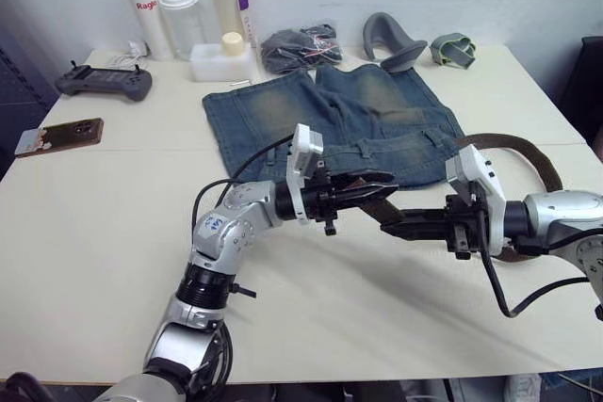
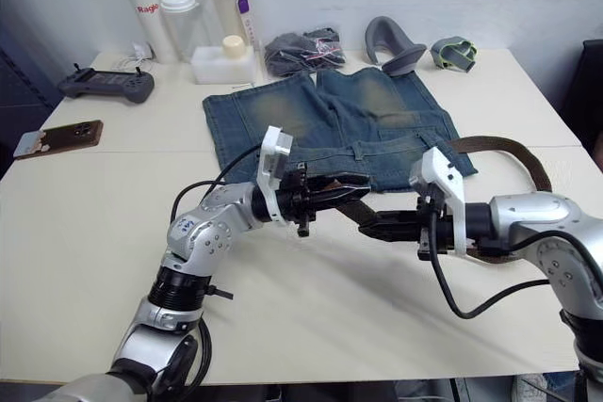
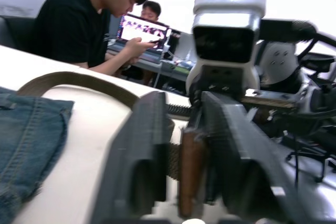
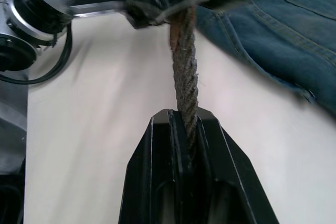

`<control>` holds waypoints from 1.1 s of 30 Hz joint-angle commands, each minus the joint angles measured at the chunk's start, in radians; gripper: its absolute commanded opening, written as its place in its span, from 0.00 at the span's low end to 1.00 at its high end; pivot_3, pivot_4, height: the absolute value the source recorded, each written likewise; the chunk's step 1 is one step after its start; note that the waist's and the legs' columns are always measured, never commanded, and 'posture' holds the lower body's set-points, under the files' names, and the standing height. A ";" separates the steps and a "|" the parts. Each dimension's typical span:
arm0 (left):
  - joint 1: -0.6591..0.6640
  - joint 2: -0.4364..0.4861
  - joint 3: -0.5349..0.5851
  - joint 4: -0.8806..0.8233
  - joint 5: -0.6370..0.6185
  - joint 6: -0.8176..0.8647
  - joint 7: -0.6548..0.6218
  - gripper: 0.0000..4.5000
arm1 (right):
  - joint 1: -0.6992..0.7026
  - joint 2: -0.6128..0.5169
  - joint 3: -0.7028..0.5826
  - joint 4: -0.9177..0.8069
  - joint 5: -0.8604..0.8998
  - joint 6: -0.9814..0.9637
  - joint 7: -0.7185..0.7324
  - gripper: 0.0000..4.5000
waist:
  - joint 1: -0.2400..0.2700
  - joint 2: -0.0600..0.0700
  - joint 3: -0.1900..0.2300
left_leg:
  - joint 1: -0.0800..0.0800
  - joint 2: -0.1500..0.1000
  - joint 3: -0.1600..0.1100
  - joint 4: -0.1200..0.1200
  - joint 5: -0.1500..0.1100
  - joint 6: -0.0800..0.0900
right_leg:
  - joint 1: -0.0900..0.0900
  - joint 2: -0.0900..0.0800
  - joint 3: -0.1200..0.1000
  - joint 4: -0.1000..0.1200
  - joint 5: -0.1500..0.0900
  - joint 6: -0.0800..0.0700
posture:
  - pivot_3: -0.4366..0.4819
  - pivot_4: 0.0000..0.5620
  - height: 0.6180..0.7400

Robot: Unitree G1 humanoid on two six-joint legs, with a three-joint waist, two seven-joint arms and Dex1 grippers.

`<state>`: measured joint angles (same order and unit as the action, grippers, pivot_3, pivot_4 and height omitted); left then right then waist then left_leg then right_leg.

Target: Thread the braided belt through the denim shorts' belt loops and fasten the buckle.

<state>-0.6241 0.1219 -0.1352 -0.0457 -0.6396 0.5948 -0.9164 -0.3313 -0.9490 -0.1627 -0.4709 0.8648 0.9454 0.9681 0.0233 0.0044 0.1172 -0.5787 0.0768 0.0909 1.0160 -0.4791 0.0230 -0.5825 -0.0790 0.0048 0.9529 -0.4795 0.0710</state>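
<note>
Right wrist view has the right tool (image 4: 181,121) clamped on the braided belt (image 4: 184,61), with the left tool (image 1: 372,181) pinching its plain tip just beyond. So it's a handoff before threading. Next: steer that tip toward a belt loop (image 1: 361,150) at 12 o'clock on the denim shorts (image 1: 283,110). Cream table (image 1: 113,233), bottles (image 1: 179,11) at 11, people at a desk behind.

Silver jointed arms, black cables (looped), white wrist cameras
</note>
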 commanded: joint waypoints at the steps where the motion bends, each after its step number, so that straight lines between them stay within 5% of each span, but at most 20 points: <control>1: -0.024 0.006 0.018 -0.004 -0.019 -0.010 -0.023 0.00 | 0.024 0.019 -0.069 -0.021 -0.040 -0.081 -0.045 0.00 | 0.002 0.000 0.000 | 0.000 0.000 0.000 0.000 0.000 0.000 | 0.000 0.000 0.000 0.000 0.000 0.000 | 0.48 0.27 0.11; 7: -0.104 -0.036 0.011 0.112 0.013 -0.048 -0.020 0.00 | 0.102 0.120 -0.262 -0.032 0.064 -0.072 -0.219 0.00 | 0.004 -0.001 0.000 | -0.001 -0.003 -0.001 0.000 0.001 0.002 | 0.001 0.001 -0.001 -0.001 0.000 0.001 | 0.48 0.27 0.11; 13: -0.214 -0.097 0.059 0.248 0.004 -0.031 0.046 0.00 | 0.347 0.324 -0.577 -0.128 0.341 -0.097 -0.456 0.61 | 0.004 -0.001 0.001 | -0.002 -0.009 -0.001 -0.001 0.002 0.006 | 0.002 -0.001 0.001 -0.001 0.000 0.001 | 0.48 0.27 0.11; 17: -0.281 -0.142 0.107 0.327 -0.022 0.009 0.092 0.00 | 0.503 0.498 -0.673 -0.202 0.646 -0.214 -0.635 0.99 | 0.005 -0.003 0.002 | -0.005 -0.010 -0.002 0.000 0.002 0.006 | 0.000 -0.002 0.002 0.001 0.001 0.004 | 0.48 0.27 0.11; 20: -0.343 -0.184 0.169 0.395 -0.072 0.126 0.175 0.00 | 0.648 0.612 -0.538 -0.319 0.717 -0.247 -0.703 0.99 | 0.000 -0.003 0.002 | -0.005 -0.010 -0.004 0.001 0.002 0.006 | 0.000 -0.001 0.001 0.001 0.000 0.005 | 0.48 0.27 0.11; 23: -0.388 -0.220 0.237 0.436 -0.159 0.284 0.239 0.00 | 0.709 0.736 -0.292 -0.347 0.533 -0.268 -0.741 0.99 | -0.003 -0.004 0.002 | -0.005 -0.010 -0.007 0.000 -0.001 0.011 | -0.001 0.001 0.001 0.000 -0.001 0.006 | 0.48 0.27 0.11; 27: -0.417 -0.236 0.301 0.435 -0.213 0.349 0.294 0.00 | 0.672 0.907 -0.142 -0.272 0.486 -0.381 -0.765 0.99 | 0.004 0.000 0.000 | -0.006 -0.010 -0.022 -0.004 0.003 0.013 | 0.000 0.006 -0.002 0.002 -0.003 0.010 | 0.48 0.27 0.11; 33: -0.369 -0.242 0.313 0.399 -0.233 0.464 0.374 0.00 | 0.483 0.973 -0.078 -0.154 0.457 -0.488 -0.743 0.99 | -0.004 0.001 -0.001 | -0.009 -0.011 -0.032 -0.003 0.007 0.004 | -0.002 0.006 -0.002 0.006 -0.005 0.010 | 0.48 0.27 0.11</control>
<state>-1.0037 -0.1114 0.1790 0.3932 -0.8534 1.0309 -0.5636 0.1949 0.0105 -0.2384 -0.6243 1.3024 0.5121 0.2161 0.0190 0.0055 0.1159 -0.5877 0.0657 0.0592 1.0130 -0.4715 0.0261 -0.5844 -0.0737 0.0033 0.9595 -0.4845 0.0804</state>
